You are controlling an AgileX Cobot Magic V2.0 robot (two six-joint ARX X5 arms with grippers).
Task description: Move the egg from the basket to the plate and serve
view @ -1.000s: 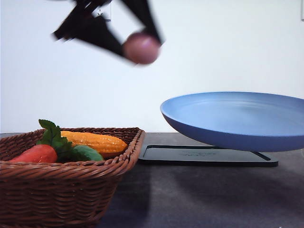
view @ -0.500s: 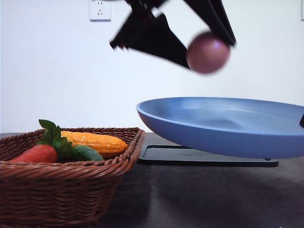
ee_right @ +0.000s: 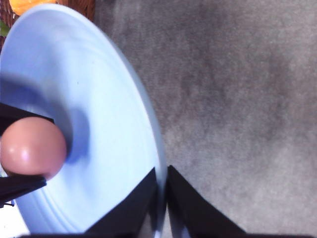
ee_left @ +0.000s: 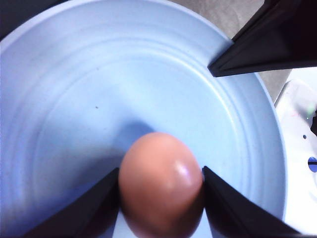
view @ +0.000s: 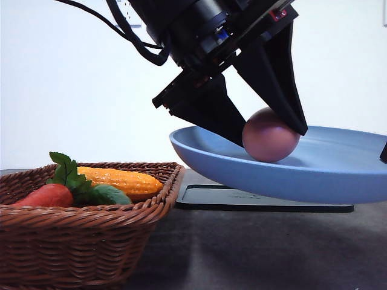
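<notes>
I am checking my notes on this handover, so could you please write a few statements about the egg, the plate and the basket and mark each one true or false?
1. The egg sits between the left gripper fingers, over the plate. True.
2. The plate lies flat on the black tray. False: it is held above the tray, its rim pinched by the right gripper.
3. The basket holds a corn cob. True.
4. The egg is in the basket. False: it is at the plate.

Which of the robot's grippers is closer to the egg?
Left. The left gripper clamps the egg between its jaws; the right gripper grips the plate rim, away from it.
</notes>
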